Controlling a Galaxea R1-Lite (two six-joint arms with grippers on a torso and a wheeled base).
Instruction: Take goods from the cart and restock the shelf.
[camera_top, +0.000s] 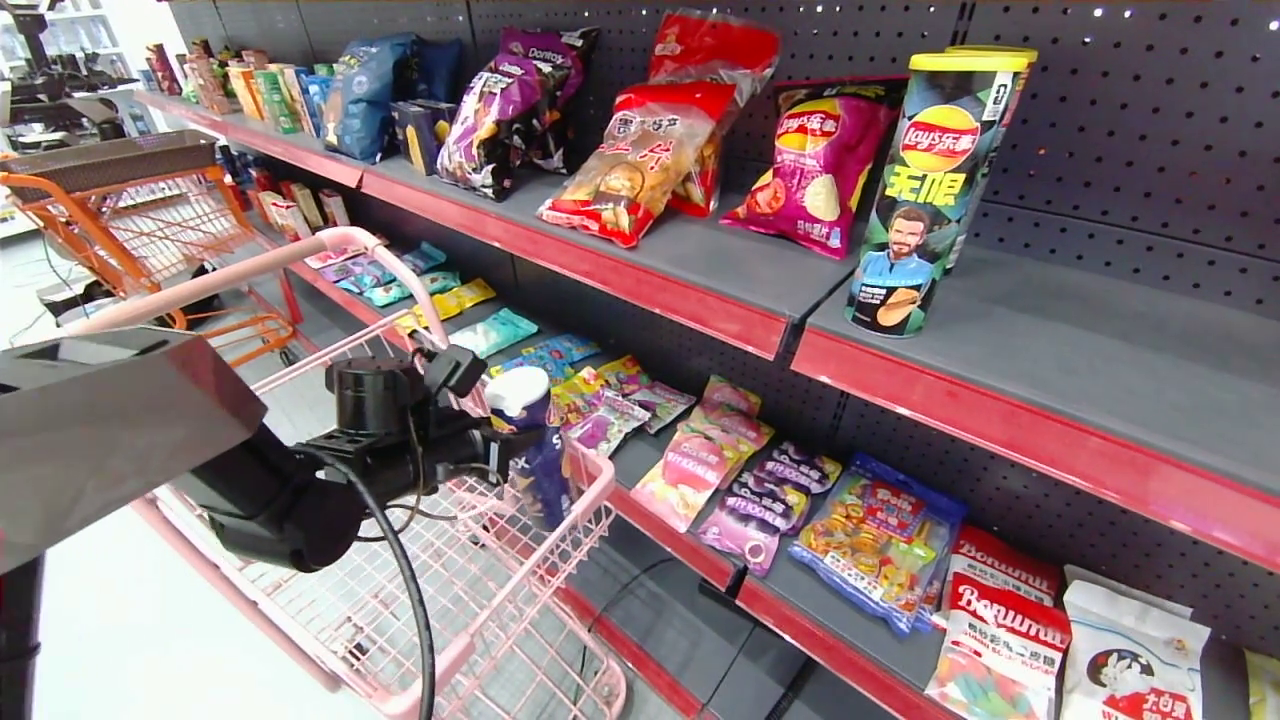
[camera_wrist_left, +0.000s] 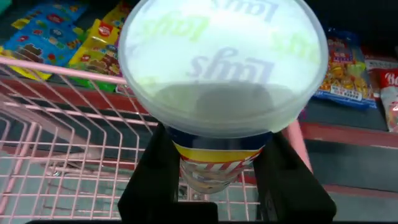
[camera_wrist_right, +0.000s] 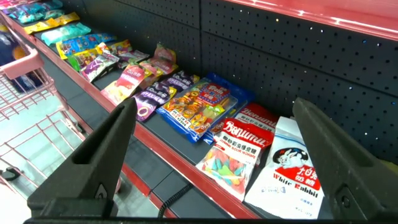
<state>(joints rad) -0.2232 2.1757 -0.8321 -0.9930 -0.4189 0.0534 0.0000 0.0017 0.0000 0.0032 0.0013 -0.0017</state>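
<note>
My left gripper (camera_top: 492, 432) is shut on a blue-purple chips can (camera_top: 527, 445) with a white lid, holding it upright inside the front end of the pink cart (camera_top: 590, 500). In the left wrist view the can's white lid (camera_wrist_left: 224, 62) is close to the camera, and the black fingers (camera_wrist_left: 152, 180) clamp the can's body from both sides. My right gripper (camera_wrist_right: 217, 168) is open and holds nothing. It hangs in front of the lower shelf (camera_wrist_right: 155, 162), above the candy bags (camera_wrist_right: 199, 102).
The upper shelf (camera_top: 1050, 350) carries a tall green chips can (camera_top: 925, 190) and several chip bags (camera_top: 640, 160), with bare grey board to the can's right. The lower shelf (camera_top: 800, 620) holds flat snack packs. An orange cart (camera_top: 150, 220) stands behind the pink one.
</note>
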